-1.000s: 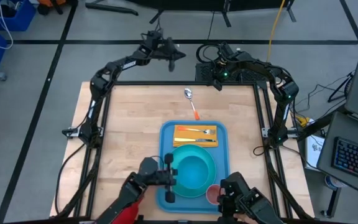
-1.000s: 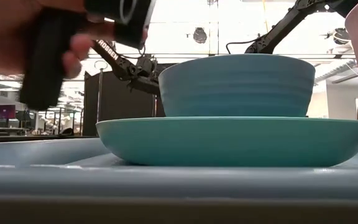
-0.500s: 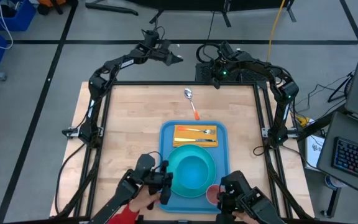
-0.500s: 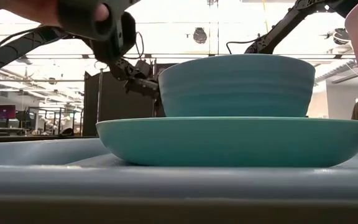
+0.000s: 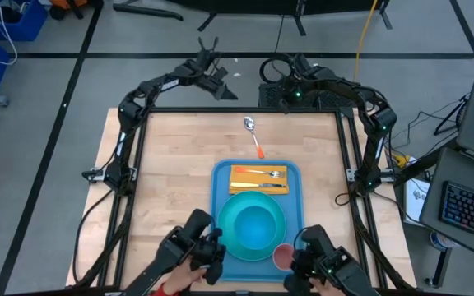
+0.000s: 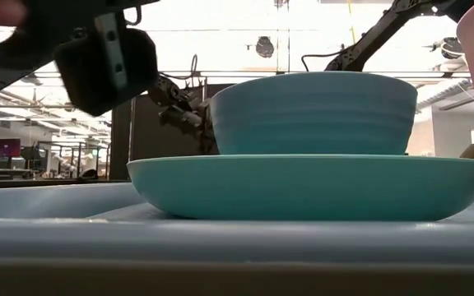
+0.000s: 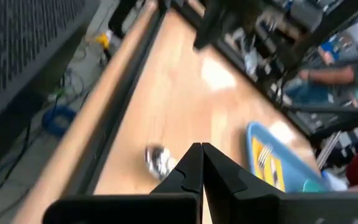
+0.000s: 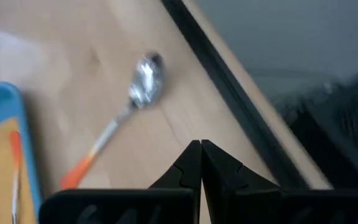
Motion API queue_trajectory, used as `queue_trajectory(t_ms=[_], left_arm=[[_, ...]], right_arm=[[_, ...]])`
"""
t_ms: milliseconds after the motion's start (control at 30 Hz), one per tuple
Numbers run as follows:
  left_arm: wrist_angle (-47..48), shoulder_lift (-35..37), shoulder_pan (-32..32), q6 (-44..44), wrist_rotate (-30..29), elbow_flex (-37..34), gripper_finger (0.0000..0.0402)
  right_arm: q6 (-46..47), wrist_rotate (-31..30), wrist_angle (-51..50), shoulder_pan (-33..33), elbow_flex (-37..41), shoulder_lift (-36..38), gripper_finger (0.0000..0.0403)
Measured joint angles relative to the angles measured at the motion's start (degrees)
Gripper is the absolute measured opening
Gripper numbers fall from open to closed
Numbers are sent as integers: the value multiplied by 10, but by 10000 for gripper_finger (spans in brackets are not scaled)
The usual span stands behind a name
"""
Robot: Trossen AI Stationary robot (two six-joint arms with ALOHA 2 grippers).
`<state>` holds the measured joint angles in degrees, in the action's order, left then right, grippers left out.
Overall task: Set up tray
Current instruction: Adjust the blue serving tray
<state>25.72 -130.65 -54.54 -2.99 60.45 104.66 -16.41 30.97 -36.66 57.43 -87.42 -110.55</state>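
Observation:
The light-blue tray (image 5: 217, 179) lies flat on the wooden table, near the near edge. On it sit a turquoise plate (image 5: 230, 228) with a bowl (image 5: 257, 224) standing in it, a pink cup (image 5: 282, 256), and a yellow napkin (image 5: 258, 178) carrying cutlery. A spoon with an orange handle (image 5: 253, 136) lies on the bare wood beyond the tray. My left gripper (image 5: 222, 85) hovers shut above the far edge, to the spoon's (image 7: 157, 160) far left. My right gripper (image 5: 290, 102) hovers shut at the far edge, to the spoon's (image 8: 114, 127) far right.
A person's hands hold two dark hand-held devices (image 5: 197, 251) (image 5: 323, 263) at the near edge, on either side of the tray's near end. In the low view the left one (image 6: 105, 62) hangs above the tray's (image 6: 56, 205) left side. Bare wood lies left and right of the tray.
The dark device on the near left has drawn back from over the tray's left rim toward the near edge. My left gripper has swung slightly toward the table at the far edge, staying shut.

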Motion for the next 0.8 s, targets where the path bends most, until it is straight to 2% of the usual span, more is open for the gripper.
queue_trajectory(t_ms=[100,367,533,667,800], left_arm=[[59,0,4,-62,-4,0,6],[232,0,25,-217,10,0,5],[312,0,51,-288,10,0,6],[349,0,70,-340,17,0,11],[350,0,81,-349,37,0,4]], right_arm=[[8,-41,-40,0,0,4,0],[-12,20,-170,-21,0,18,0],[-53,22,-220,-52,10,18,0],[-53,6,-270,-60,33,19,0],[-33,37,-287,-43,95,29,0]])
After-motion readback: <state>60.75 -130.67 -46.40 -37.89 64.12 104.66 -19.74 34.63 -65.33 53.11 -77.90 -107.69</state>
